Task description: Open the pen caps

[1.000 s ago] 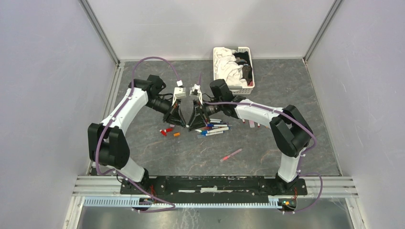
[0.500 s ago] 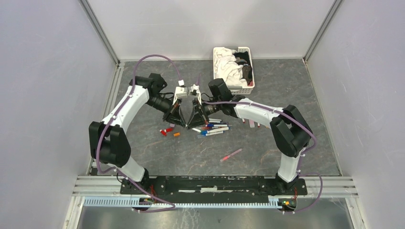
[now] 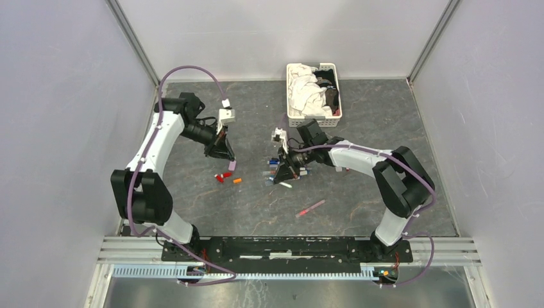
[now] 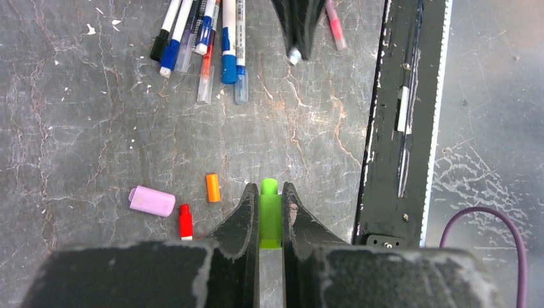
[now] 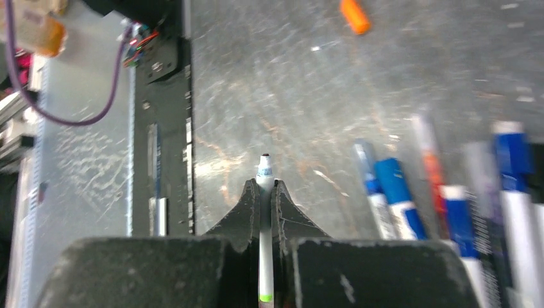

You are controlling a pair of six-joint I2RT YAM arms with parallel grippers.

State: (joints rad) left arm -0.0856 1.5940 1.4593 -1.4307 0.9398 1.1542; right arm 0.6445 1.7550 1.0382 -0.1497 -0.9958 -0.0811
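Grey, scuffed stone-patterned table [image 3: 385,115]; black mounting rail [image 3: 282,247] along the bottom of the top view.

1. Left gripper [image 4: 270,192], left of centre in the top view. Jaws closed on a green cap [image 4: 270,215], which pokes out past the fingertips. The cap is on no pen and is held over the table.

2. Four loose caps lying on the table below that gripper in the top view, near one another but not touching: lilac cap [image 4: 151,201], two red caps [image 4: 185,221], orange cap [image 4: 213,187].

3. Right gripper [image 5: 265,189], centre of the top view. Jaws clamped on an uncapped pen [image 5: 265,179] with a white barrel. Its bare tip projects beyond the fingertips, and a green band shows low on the barrel.

4. Cluster of pens [image 4: 212,38], lying side by side on the table just beside the right gripper. Barrels mostly white; ends blue, orange and black. The exact count cannot be told.

5. Pink-red pen [image 3: 310,208], lying alone at lower right of centre, well apart from the cluster.

6. White slatted basket [image 3: 314,121], top centre against the far edge, holding white and dark cloths [image 3: 305,90].
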